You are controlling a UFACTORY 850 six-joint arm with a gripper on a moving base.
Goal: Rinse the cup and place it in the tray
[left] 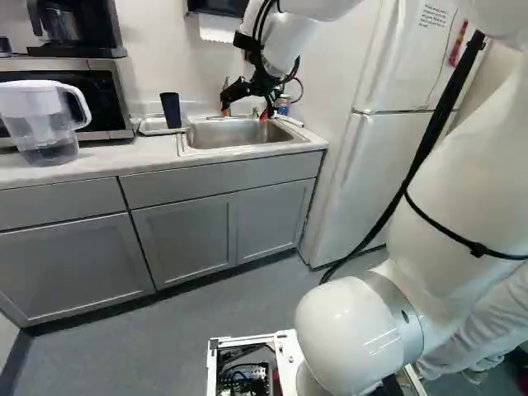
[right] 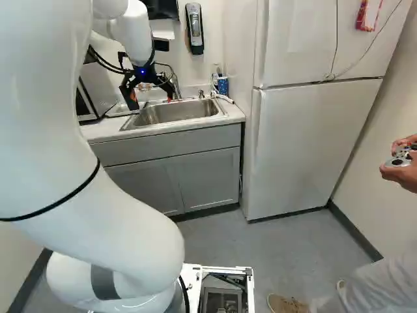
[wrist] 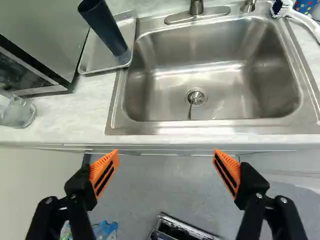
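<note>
1. Along the wall, a pale counter (wrist: 75, 110).
2. Set into it, a steel sink (wrist: 220, 87).
3. With jaws wide apart, a black gripper (left: 245, 110).
4. Just beside the sink, a tray (wrist: 95, 56).
5. Upright in that tray, the dark cup (wrist: 105, 26).

kitchen | steel sink (left: 237, 131) set in a pale counter (left: 103, 157), upper middle of left base view | grey cabinets (left: 186, 235) below | coffee maker (left: 97, 25) on microwave (left: 122, 99), upper left there | water filter pitcher (left: 48, 153) beside them | white refrigerator (right: 306, 150), right of middle in right base view | home or workplace: cannot tell
</note>
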